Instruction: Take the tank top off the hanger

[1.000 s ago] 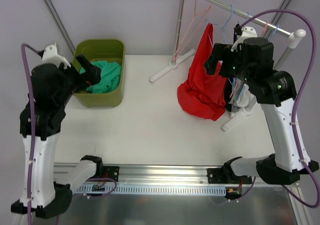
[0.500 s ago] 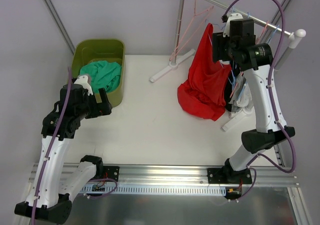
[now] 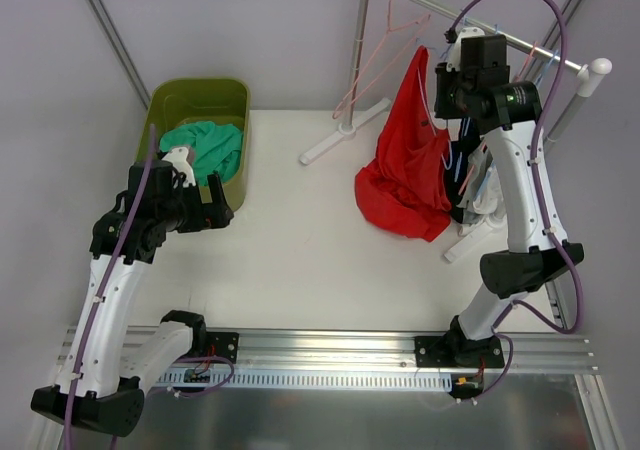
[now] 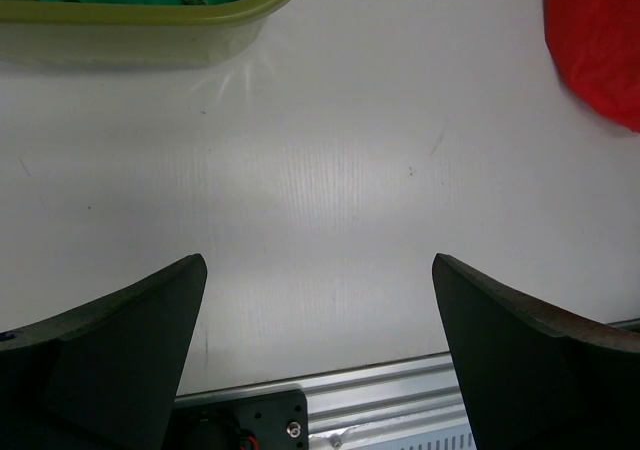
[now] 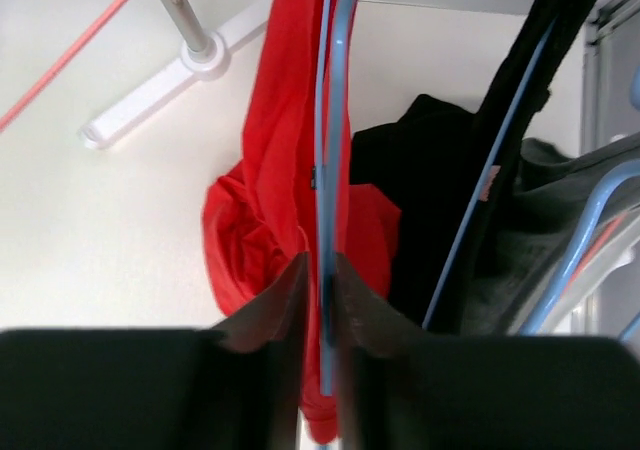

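The red tank top (image 3: pixel 405 170) hangs from a light blue hanger (image 5: pixel 325 120) on the rack's rail (image 3: pixel 520 42), and its lower part lies bunched on the table. My right gripper (image 3: pixel 441 92) is high by the rail. In the right wrist view, this right gripper (image 5: pixel 320 262) is shut on the blue hanger wire, with red cloth (image 5: pixel 285 120) right beside the fingers. My left gripper (image 3: pixel 215 213) hovers well above the white table beside the bin. In its wrist view, the left gripper (image 4: pixel 320 270) stands wide open with nothing in it.
An olive bin (image 3: pixel 200 95) at the back left holds a green garment (image 3: pixel 205 148). On the rack, an empty pink hanger (image 3: pixel 385 40) hangs left of the tank top, and black and grey clothes (image 3: pixel 465 170) hang to its right. The rack's white feet (image 3: pixel 330 142) rest on the table.
My right gripper came down a little by the rail and closed on the blue hanger. My left arm drew back from over the bin and came down over the table, still open.
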Motion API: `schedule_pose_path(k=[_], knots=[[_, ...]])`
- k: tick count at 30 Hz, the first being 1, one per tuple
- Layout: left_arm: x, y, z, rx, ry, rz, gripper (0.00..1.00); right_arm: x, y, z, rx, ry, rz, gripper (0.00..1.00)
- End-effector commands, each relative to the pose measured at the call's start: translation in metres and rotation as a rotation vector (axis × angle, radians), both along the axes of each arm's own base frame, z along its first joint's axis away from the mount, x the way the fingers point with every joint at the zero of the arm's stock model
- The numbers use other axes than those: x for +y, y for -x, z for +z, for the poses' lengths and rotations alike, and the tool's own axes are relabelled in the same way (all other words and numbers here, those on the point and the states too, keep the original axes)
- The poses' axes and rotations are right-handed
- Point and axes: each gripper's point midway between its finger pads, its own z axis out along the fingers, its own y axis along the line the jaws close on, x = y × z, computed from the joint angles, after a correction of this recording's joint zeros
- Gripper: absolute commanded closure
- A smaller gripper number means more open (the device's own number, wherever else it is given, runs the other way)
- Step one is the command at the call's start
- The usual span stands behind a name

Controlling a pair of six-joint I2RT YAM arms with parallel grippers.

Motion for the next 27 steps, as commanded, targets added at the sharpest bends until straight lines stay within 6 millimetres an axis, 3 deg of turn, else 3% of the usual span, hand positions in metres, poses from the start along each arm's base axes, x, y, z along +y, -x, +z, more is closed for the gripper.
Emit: schedule_pose_path(k=[1, 3, 11, 14, 17, 22, 23, 24, 26, 27], knots=[[-0.006, 0.002, 0.004, -0.012, 0.006, -0.048, 0.01, 0.009, -0.001, 0.029, -0.083, -0.12, -0.024, 0.87], [-0.007, 0.002, 0.005, -0.013, 0.009, -0.051, 0.01, 0.011, -0.002, 0.03, -0.09, -0.17, -0.055, 1.0], [-0.012, 0.005, 0.007, -0.012, 0.036, -0.071, 0.01, 0.021, 0.008, 0.079, -0.225, -0.337, -0.064, 1.0], [-0.021, 0.008, 0.01, -0.003, 0.084, -0.093, 0.01, 0.016, 0.024, 0.102, -0.288, -0.366, -0.07, 1.0], [-0.033, 0.01, 0.016, 0.003, 0.144, -0.127, 0.01, 0.016, 0.033, 0.111, -0.31, -0.387, -0.062, 1.0], [-0.05, 0.008, 0.041, -0.014, 0.226, -0.186, 0.01, 0.018, 0.068, 0.124, -0.332, -0.441, -0.016, 1.0], [-0.053, 0.005, 0.055, -0.032, 0.251, -0.188, 0.01, 0.02, 0.073, 0.116, -0.31, -0.447, -0.006, 1.0], [-0.057, 0.005, 0.064, -0.041, 0.274, -0.2, 0.01, 0.026, 0.095, 0.124, -0.321, -0.477, 0.058, 1.0], [-0.069, 0.002, 0.089, -0.06, 0.336, -0.212, 0.01, 0.03, 0.116, 0.125, -0.319, -0.496, 0.112, 1.0], [-0.074, 0.001, 0.097, -0.068, 0.347, -0.224, 0.01, 0.034, 0.124, 0.115, -0.291, -0.504, 0.139, 1.0]])
